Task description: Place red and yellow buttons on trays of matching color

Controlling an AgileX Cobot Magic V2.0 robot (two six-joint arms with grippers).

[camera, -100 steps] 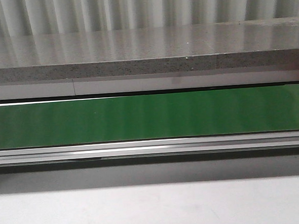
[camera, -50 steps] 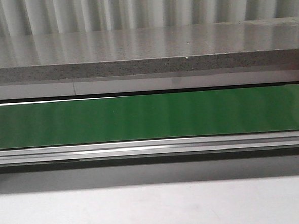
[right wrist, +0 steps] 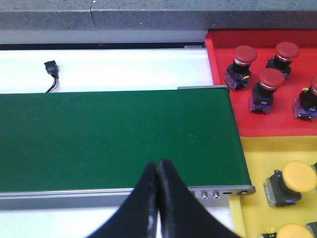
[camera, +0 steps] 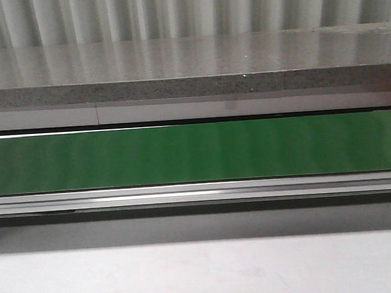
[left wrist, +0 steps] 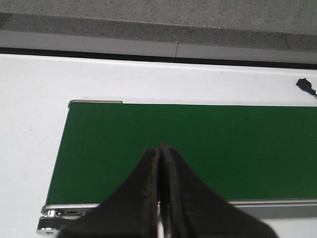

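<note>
both grippers closed over bare green belt

left gripper (left wrist: 159, 198) fingers pressed together, holding nothing, over the green belt (left wrist: 188, 148). right gripper (right wrist: 157, 203) likewise together and empty, over the belt's near edge. at right of the right wrist frame: red tray (right wrist: 225, 106) with red buttons (right wrist: 244, 54), and below it yellow tray (right wrist: 255, 161) with yellow buttons (right wrist: 298, 176). black connector (right wrist: 51, 68) upper left. front view shows belt only.
</note>
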